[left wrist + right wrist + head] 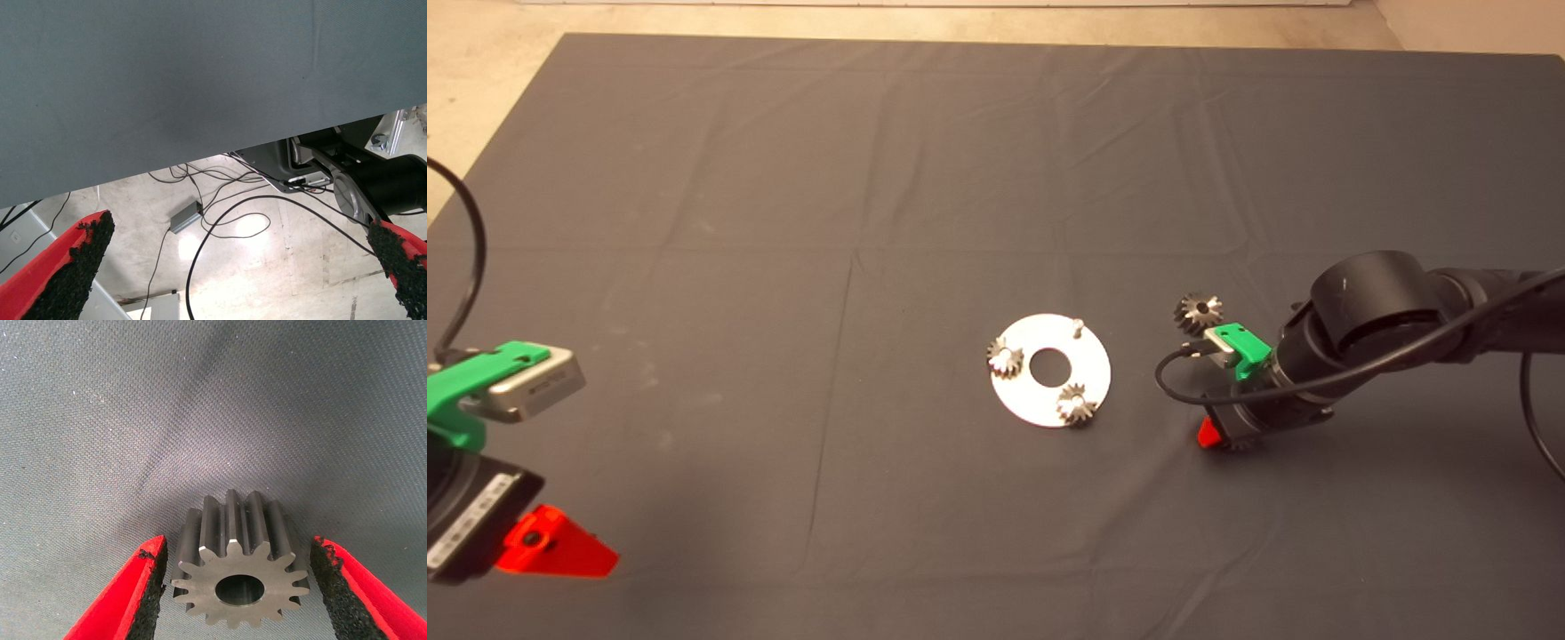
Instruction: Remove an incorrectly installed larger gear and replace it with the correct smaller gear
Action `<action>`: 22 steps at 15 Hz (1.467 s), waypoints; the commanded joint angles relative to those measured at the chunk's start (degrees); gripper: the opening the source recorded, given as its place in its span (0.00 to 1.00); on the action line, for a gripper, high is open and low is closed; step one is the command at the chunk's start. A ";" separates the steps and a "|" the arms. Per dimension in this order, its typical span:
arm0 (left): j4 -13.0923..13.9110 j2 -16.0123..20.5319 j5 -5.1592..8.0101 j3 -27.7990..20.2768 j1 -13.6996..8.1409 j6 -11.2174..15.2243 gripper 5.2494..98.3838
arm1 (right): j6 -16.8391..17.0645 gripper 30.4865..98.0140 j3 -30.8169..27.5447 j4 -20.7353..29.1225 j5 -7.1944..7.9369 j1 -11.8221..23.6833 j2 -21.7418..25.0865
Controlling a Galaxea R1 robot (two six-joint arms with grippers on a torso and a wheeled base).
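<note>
The right end effector (237, 600) is hanging low over the dark mat (783, 222) on the tabletop, to the right of a round silver plate (1096, 369). Its two red fingers (137, 600) are standing apart, one on each side of a tall, dark toothed gear (233, 567), with a thin gap showing at each pad, so nothing is being clamped. This is probably the smaller gear, off the plate and resting on the mat with its bore facing up toward the wrist.

The larger gear (1198, 309) is lying flat just beyond the right wrist, hole upward, on the side away from the robot and far nearer this arm than the other. The plate is carrying two shinier gears (1005, 357) and one bare pin (1078, 327), which looks like the empty seat.

The mat is lying mostly smooth with faint creases, leaving open room around the plate. The left end effector (247, 267) is waiting at the mat's near left edge, fingers wide apart.
</note>
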State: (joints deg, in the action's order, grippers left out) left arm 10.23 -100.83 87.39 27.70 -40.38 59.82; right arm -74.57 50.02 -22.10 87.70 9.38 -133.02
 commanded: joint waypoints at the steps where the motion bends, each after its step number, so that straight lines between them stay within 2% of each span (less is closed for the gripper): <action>1: 0.76 -0.12 7.61 -0.20 -0.59 0.38 1.00 | 0.92 0.40 1.38 -2.07 1.95 0.47 -0.27; 8: 0.76 -0.21 7.61 0.06 -0.59 0.30 1.00 | 1.01 0.38 2.44 -2.33 1.86 0.50 -2.03; 10: 0.76 -0.30 7.61 0.15 -0.59 0.30 1.00 | 1.01 0.34 2.44 -2.33 1.86 0.47 -1.94; 16: 0.76 -1.00 7.61 0.50 -0.59 0.30 1.00 | 0.84 0.33 1.91 -2.07 2.04 0.56 -1.94; 19: 0.76 -1.09 7.61 0.77 -0.59 0.30 1.00 | 0.92 0.28 1.99 -1.89 2.04 0.82 -1.94; 22: 0.76 -1.42 7.61 0.92 -0.59 0.30 1.00 | 0.83 0.27 1.91 -1.80 2.04 1.07 -2.03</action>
State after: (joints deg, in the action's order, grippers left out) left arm 10.24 -101.65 87.38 28.17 -40.38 59.81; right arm -73.73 51.98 -22.10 88.72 9.46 -134.65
